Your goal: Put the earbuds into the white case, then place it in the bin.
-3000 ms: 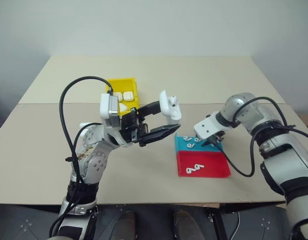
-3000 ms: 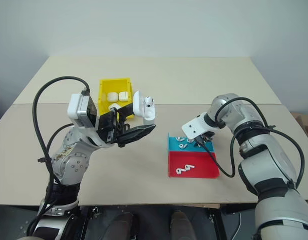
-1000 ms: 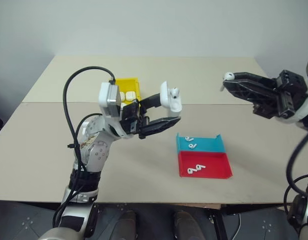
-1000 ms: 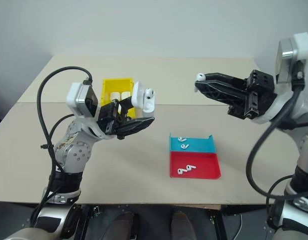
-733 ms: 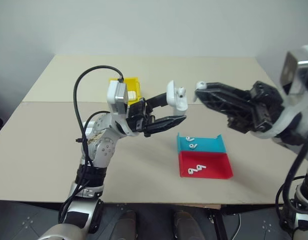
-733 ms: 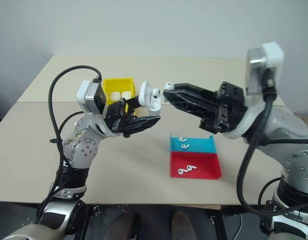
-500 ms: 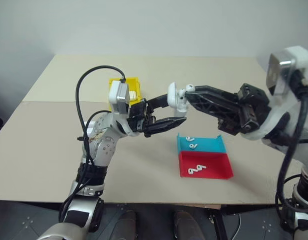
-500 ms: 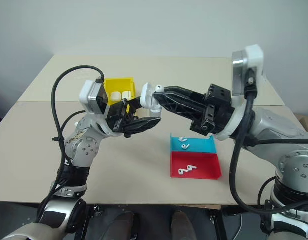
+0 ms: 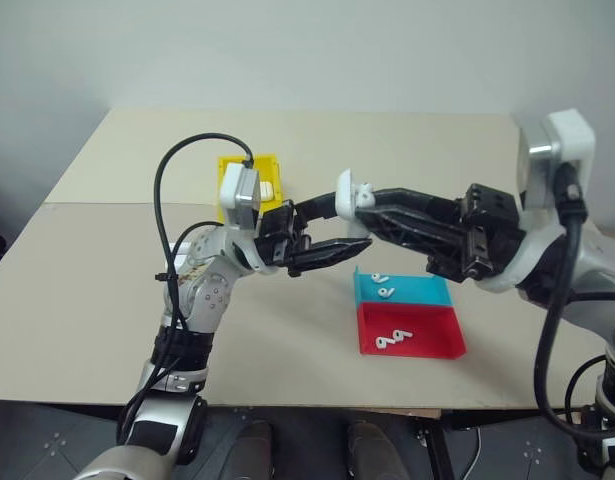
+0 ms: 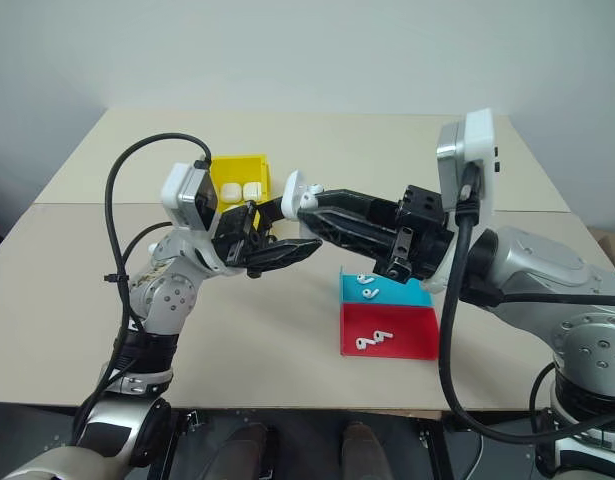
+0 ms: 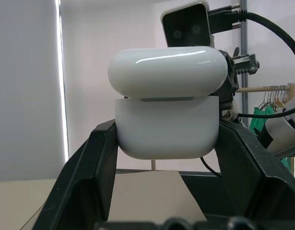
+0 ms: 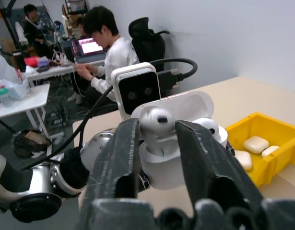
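My left gripper is shut on the white case and holds it above the table with its lid flipped open. The case sits squeezed between that gripper's two black fingers. My right gripper reaches across from the right, with its tips at the case's open mouth. In the right wrist view its jaws stand parted on either side of an earbud, whose head sticks up out of the case. A second earbud sits in the case beside it. The yellow bin lies behind my left arm.
The bin holds other white cases. A blue tray with two earbuds and a red tray with two more lie below my right gripper. A person sits at a desk beyond the table.
My right arm rose from the blue tray with an earbud at its tips and brought it to the open case. Its jaws have since parted. The left arm held still.
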Tool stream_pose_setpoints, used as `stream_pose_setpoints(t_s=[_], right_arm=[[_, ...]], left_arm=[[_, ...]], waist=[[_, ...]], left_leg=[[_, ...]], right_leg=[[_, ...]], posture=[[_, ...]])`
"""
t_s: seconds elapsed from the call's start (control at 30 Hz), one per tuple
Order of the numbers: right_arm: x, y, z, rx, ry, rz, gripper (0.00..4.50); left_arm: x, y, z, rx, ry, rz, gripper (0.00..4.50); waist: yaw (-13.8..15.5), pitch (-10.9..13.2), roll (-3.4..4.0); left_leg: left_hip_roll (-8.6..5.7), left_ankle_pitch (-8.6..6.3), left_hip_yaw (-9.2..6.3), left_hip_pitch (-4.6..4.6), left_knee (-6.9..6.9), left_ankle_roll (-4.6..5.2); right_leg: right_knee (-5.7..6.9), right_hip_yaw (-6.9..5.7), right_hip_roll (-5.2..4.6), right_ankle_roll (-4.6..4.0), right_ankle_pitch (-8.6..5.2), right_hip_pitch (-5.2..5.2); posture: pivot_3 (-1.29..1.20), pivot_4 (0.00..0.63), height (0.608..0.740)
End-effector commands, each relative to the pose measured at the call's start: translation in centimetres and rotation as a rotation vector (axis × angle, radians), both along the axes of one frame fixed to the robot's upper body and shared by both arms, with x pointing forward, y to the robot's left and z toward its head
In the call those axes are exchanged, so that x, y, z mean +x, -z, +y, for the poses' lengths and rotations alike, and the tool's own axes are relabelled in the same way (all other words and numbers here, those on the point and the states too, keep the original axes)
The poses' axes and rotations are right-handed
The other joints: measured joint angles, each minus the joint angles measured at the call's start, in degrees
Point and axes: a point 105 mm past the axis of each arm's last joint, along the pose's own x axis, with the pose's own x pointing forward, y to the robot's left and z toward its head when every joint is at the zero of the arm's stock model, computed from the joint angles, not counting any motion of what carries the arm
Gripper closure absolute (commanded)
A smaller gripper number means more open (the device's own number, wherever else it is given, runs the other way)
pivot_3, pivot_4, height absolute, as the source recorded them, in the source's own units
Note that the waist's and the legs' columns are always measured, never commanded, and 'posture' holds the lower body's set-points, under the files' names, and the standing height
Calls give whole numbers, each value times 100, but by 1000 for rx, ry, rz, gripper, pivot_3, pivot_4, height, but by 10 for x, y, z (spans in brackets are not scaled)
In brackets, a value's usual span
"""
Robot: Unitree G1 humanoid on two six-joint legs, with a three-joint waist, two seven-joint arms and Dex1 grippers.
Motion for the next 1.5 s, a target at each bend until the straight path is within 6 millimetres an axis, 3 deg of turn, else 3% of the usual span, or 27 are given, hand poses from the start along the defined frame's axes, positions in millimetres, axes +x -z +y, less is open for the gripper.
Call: stream_pose_setpoints(t_s=[0.03, 0.1, 0.37, 0.5, 0.7, 0.73, 0.9, 1.13, 1.3, 1.5], right_arm=[[-5, -2, -1, -23, -12, -44, 1610], [-6, -2, -3, -29, -22, -50, 883], [-26, -5, -15, -20, -124, -65, 883], [-25, -3, -20, -68, -107, -74, 2110], [-3, -5, -25, -250, -12, -161, 4317], [0, -7, -25, -277, -4, -178, 4453], [17, -26, -14, -388, 6, -242, 4453], [29, -6, 13, -668, -5, -317, 4453], [43, 8, -4, -732, 72, -282, 4453], [50, 6, -34, -648, 203, -211, 4453]], left_arm=[[-11, -11, -1, -28, 23, -61, 1735], [-11, -11, -1, -29, 20, -61, 1735], [-8, -5, 1, -7, -9, -49, 1735], [-4, 4, 1, 22, -38, -31, 1735], [12, 20, -11, 131, -174, -38, 1735], [14, 21, -13, 147, -193, -47, 1735], [26, 31, -27, 272, -304, -128, 1735], [26, 25, -31, 240, -328, -174, 1735], [24, 15, -21, 159, -354, -169, 1735], [16, 9, -1, 78, -375, -142, 1735]], waist=[[0, 0, 0], [1, 0, 0], [7, 0, 0], [4, 0, 0], [4, -1, 2], [6, -1, 2], [-1, 0, 3], [9, -2, 6], [73, -2, 6], [94, -3, 7]], left_leg=[[0, 0, 0, 0, 0, 0], [0, 0, -1, -1, 0, 0], [1, -1, -2, -5, 0, 1], [1, -1, -3, -6, 0, 1], [2, 0, 2, -5, 3, 1], [1, 0, 3, -5, 2, 1], [2, 0, 5, -15, 2, 1], [6, -3, 8, -61, -6, 5], [-3, -5, 7, -106, 10, 10], [-1, -10, 7, -104, 10, 17]], right_leg=[[0, -1, 0, 0, 0, 0], [-1, -1, 0, 0, 0, 0], [-8, -4, 0, 1, 1, 2], [-12, -5, 0, 2, 2, 2], [-22, -3, 1, 5, 6, 2], [-27, -1, 1, 6, 8, 5], [-31, 0, 0, 6, 9, -7], [-29, 3, -4, 4, 10, -66], [-27, 2, -14, 13, 18, -103], [-30, 0, -15, 13, 18, -100]], posture=[[0, 150, 740], [0, 150, 740], [0, 150, 740], [0, 150, 740], [0, 150, 740], [0, 150, 740], [0, 150, 740], [0, 150, 740], [0, 150, 740], [0, 150, 740]])
